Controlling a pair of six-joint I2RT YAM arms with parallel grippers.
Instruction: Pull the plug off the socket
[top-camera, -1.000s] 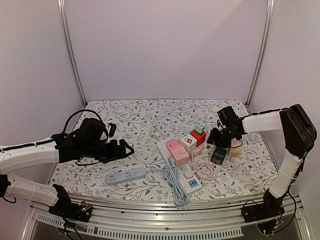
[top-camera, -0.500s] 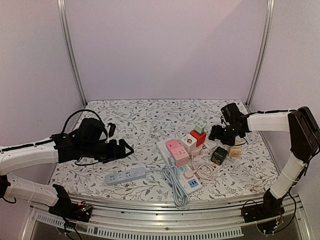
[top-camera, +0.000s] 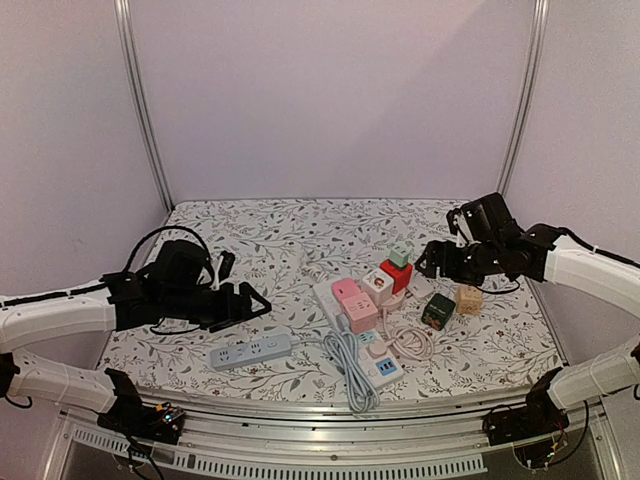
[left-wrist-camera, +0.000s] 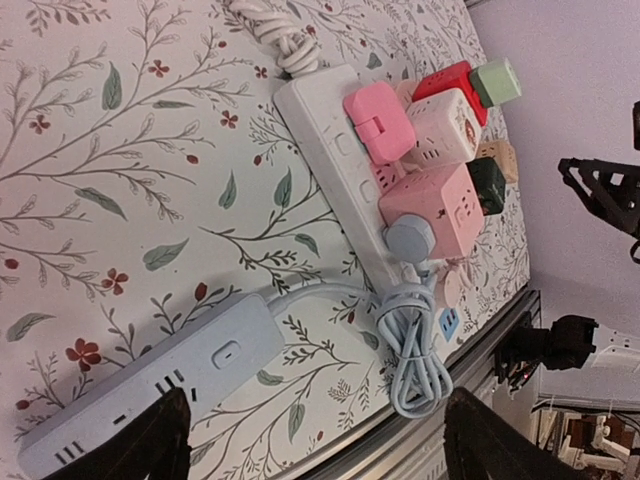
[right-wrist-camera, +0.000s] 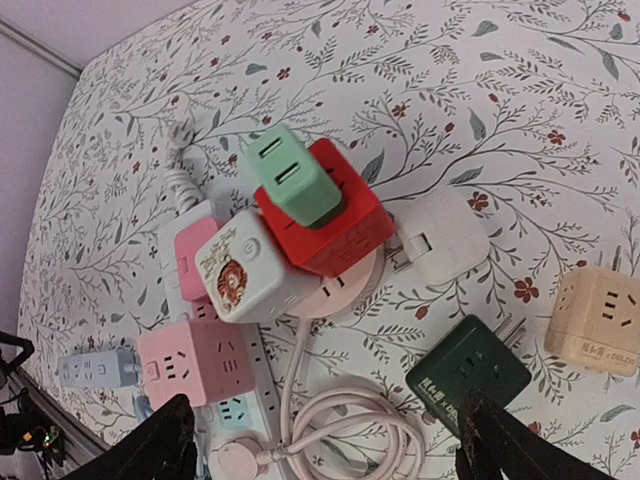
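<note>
Right jaws are spread wide, nothing held, and are poised near the red cube (right-wrist-camera: 325, 210) w/ a mint plug (right-wrist-camera: 290, 175) stuck on top. The dark green plug cube (right-wrist-camera: 468, 372) is laid loose on the bench (top-camera: 260, 240), prongs bared, near a beige cube (right-wrist-camera: 595, 320). Left jaws are likewise wide, empty, by the grey strip (top-camera: 250, 351). Both arms are stretched inward.

Pretty clearly a robot lab test cell, not anyone's home. The desk (top-camera: 260, 225) wears a floral cloth, but plain lilac panels (top-camera: 330, 90) box it in behind and on both sides. Metal posts (top-camera: 141, 100) stand at its back corners, and a slotted aluminium rail (top-camera: 330, 462) with loose wiring (top-camera: 548, 448) runs along its near edge.
</note>
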